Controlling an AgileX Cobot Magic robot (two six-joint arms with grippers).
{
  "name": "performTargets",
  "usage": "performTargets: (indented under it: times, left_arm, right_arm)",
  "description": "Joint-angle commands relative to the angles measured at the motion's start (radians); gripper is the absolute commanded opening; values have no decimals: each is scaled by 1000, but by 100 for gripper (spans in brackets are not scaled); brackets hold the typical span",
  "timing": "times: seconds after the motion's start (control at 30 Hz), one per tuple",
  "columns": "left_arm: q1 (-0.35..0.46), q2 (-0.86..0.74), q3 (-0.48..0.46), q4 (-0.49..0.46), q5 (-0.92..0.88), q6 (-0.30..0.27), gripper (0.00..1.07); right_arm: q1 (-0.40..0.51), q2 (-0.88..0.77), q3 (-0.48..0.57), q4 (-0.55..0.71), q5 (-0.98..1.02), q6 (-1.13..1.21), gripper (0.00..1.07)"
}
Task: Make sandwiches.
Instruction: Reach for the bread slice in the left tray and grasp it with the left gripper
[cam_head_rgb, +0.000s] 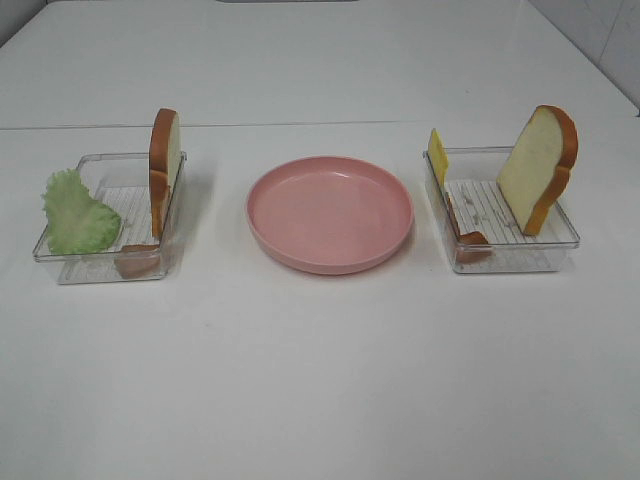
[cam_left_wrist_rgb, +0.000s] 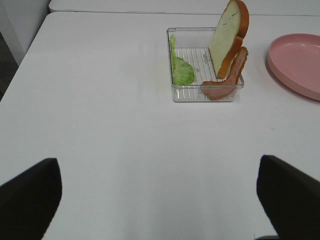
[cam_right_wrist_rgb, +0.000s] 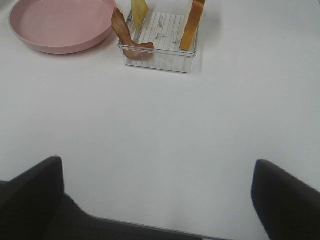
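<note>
No stacked sandwich shows; its parts stand apart in two clear trays. The left tray (cam_head_rgb: 60, 265) holds a bread slice (cam_head_rgb: 165, 150) on edge, green lettuce (cam_head_rgb: 80, 212) and a bacon strip (cam_head_rgb: 140, 258). The right tray (cam_head_rgb: 510, 265) holds a bread slice (cam_head_rgb: 540, 165), a yellow cheese slice (cam_head_rgb: 437, 155) and a bacon strip (cam_head_rgb: 468, 235). The left gripper (cam_left_wrist_rgb: 160, 210) is open and empty, well short of the left tray (cam_left_wrist_rgb: 187, 95). The right gripper (cam_right_wrist_rgb: 160, 200) is open and empty, well short of the right tray (cam_right_wrist_rgb: 160, 60). Neither gripper shows in the exterior high view.
A round pink plate (cam_head_rgb: 330, 212) with nothing on it sits between the trays on the white table; it also shows in the left wrist view (cam_left_wrist_rgb: 297, 62) and the right wrist view (cam_right_wrist_rgb: 60, 25). A table seam runs behind the trays.
</note>
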Motion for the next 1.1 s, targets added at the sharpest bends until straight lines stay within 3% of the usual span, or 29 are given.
performTargets:
  times: [0.03, 0.7, 0.93, 1.1]
  left_arm:
    - [1, -12, 3, -9, -4, -4, 98]
    - [1, 11, 3, -9, -5, -4, 98]
    - [1, 176, -64, -9, -126, -4, 98]
    - [1, 425, -147, -13, -282, -35, 98]
  right_arm:
    - [-3, -36, -5, 3, 3, -1, 99]
    - [-3, -36, -5, 3, 3, -1, 99]
    - [-3, -36, -5, 3, 3, -1, 99]
    - [-3, -36, -5, 3, 3, -1, 99]
